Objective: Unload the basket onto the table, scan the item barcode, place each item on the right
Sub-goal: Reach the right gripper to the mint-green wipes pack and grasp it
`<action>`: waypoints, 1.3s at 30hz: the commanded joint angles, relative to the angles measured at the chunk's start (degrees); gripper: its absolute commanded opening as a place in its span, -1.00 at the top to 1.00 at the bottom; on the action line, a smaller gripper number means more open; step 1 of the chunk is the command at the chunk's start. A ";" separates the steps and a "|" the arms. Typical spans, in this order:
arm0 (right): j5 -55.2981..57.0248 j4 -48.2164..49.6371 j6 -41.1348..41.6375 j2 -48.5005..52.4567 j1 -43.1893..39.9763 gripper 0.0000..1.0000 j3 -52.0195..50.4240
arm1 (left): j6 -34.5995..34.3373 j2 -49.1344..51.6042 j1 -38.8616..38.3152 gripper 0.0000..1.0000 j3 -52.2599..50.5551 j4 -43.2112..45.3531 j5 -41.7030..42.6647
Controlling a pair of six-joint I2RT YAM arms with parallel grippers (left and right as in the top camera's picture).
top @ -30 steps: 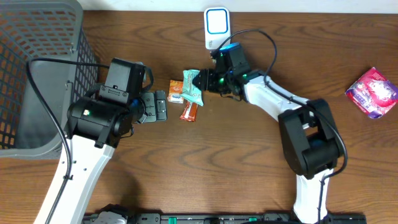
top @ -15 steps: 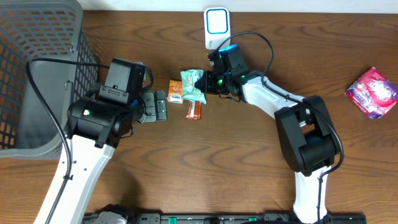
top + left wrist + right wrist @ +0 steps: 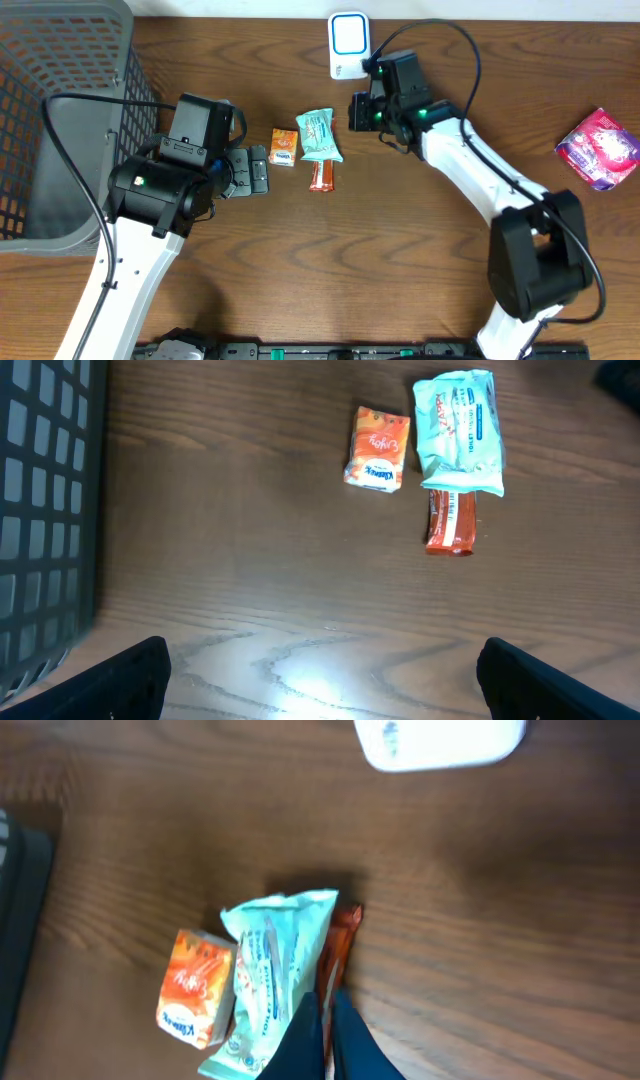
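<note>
Wooden table: teal packet lies near pinched-together right fingers; left fingers spread wide.

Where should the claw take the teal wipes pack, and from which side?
Probably the far half of the teal wipes pack, pinched across its narrow width from straight above. It lies flat; its near end overlaps the red snack bar, and the orange tissue pack sits close beside that half. The right claw, shut now, is nearest.
</note>
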 commanded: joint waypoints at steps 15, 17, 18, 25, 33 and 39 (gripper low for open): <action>-3.13 7.56 4.11 10.43 4.50 -0.15 -0.04 | 0.33 0.26 0.31 -0.96 0.13 -0.13 -0.50; -3.13 8.85 4.72 11.87 5.09 -0.13 -0.04 | 0.33 0.26 0.31 -0.96 0.13 -0.13 -0.50; -3.15 9.27 5.14 12.46 5.31 -0.12 -0.04 | 0.33 0.26 0.31 -0.96 0.13 -0.13 -0.50; -3.28 10.80 5.22 14.27 5.66 0.98 -0.04 | 0.31 0.26 0.31 -0.96 0.13 -0.13 -0.50; -13.97 17.38 14.34 13.05 3.28 0.98 0.13 | 0.33 0.26 0.31 -0.95 0.13 -0.13 -0.50; -31.01 25.16 36.61 11.15 -2.91 0.97 0.13 | 0.33 0.26 0.31 -0.96 0.13 -0.15 -0.50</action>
